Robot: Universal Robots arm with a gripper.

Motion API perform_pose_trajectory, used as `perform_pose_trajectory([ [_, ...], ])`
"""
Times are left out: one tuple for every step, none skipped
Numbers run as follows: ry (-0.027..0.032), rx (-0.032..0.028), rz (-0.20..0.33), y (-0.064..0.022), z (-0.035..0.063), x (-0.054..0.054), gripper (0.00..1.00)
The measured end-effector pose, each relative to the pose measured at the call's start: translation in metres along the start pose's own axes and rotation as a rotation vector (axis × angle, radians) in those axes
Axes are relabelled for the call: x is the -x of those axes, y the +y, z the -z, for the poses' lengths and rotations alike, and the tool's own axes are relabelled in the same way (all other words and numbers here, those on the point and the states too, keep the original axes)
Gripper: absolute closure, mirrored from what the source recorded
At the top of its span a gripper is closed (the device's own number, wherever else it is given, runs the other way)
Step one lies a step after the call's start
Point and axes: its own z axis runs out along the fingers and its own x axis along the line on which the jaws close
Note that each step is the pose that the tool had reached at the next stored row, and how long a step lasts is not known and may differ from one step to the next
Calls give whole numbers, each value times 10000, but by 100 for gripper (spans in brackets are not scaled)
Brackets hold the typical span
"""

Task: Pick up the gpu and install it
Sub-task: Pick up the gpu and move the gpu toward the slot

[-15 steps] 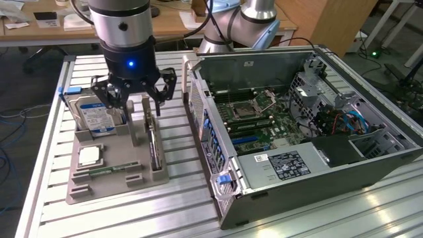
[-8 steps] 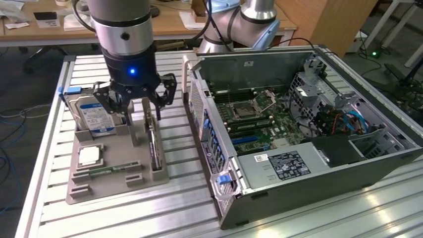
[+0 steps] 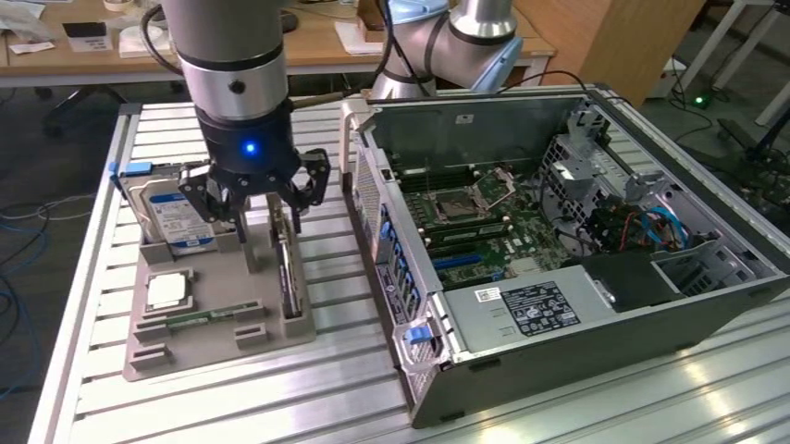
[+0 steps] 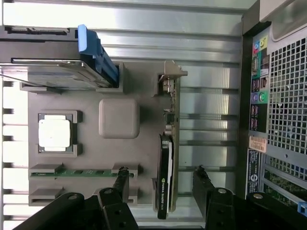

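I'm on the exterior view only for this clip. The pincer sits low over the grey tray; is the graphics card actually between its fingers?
Observer: Yes. In the wrist view the graphics card stands on edge in the tray, between the fingers of the open pincer.
Operator: Touching it?
Observer: No, a gap shows on each side of the card.
Operator: Which way round is the card?
Observer: Its metal bracket is at the end away from the pincer, toward the hard drive.
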Motion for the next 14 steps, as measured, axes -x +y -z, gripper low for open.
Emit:
perform_pose_trajectory([
  [0,1,4,-1,-18,0,35],
  [0,1,7,-2,-36,-1,35],
  [1,1,11,-3,-54,-1,35],
  [-1,2,16,-4,-72,-1,35],
  [0,2,21,-5,-89,2,35],
  [2,2,28,-6,-102,14,35],
  [1,3,29,-6,-114,25,35],
  [2,2,27,-7,-130,31,35],
  [-1,2,27,-7,-145,32,35],
  [-4,1,25,-10,-161,31,35],
  [-7,1,26,-12,-178,31,35],
  [-11,1,26,-13,-196,31,35],
  [-16,2,27,-15,-215,31,35],
  [-20,1,28,-16,-234,31,35],
])
